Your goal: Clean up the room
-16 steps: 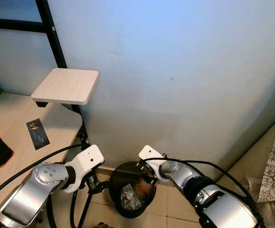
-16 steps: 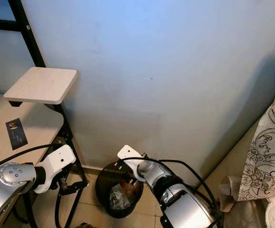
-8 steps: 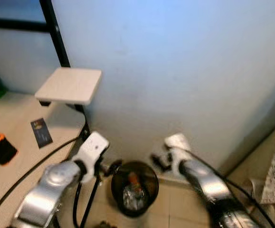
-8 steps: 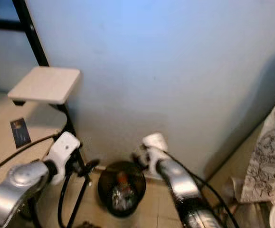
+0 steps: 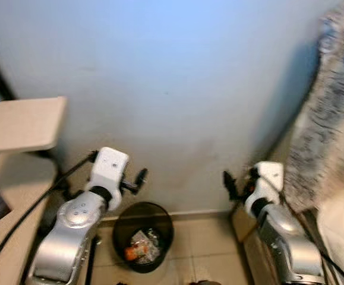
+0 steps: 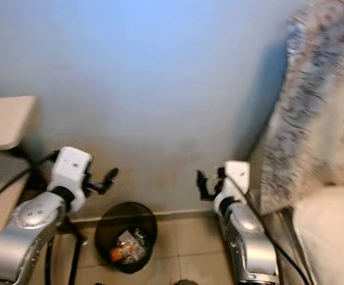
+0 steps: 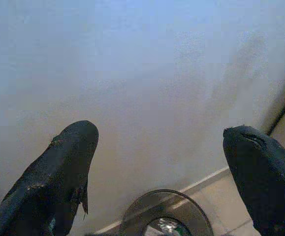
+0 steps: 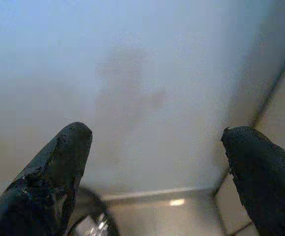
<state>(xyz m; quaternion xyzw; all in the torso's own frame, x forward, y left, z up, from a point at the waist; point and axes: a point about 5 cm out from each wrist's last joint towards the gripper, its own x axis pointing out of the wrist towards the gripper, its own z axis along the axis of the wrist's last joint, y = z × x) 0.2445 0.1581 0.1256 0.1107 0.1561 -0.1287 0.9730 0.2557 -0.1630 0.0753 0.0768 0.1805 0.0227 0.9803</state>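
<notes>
A bare wall [image 5: 177, 77] blocks the far side; a trash bin [image 5: 142, 236] stands below, its mouth open between both arms.

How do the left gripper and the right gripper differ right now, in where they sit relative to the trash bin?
The left gripper hangs above the black trash bin's rim, close to its left side; the right gripper is off to the bin's right, over bare floor near the patterned fabric. In the wrist views the bin appears centred between the left fingers but only at the edge beside the right ones. Both are open, empty and pointed at the wall.
</notes>
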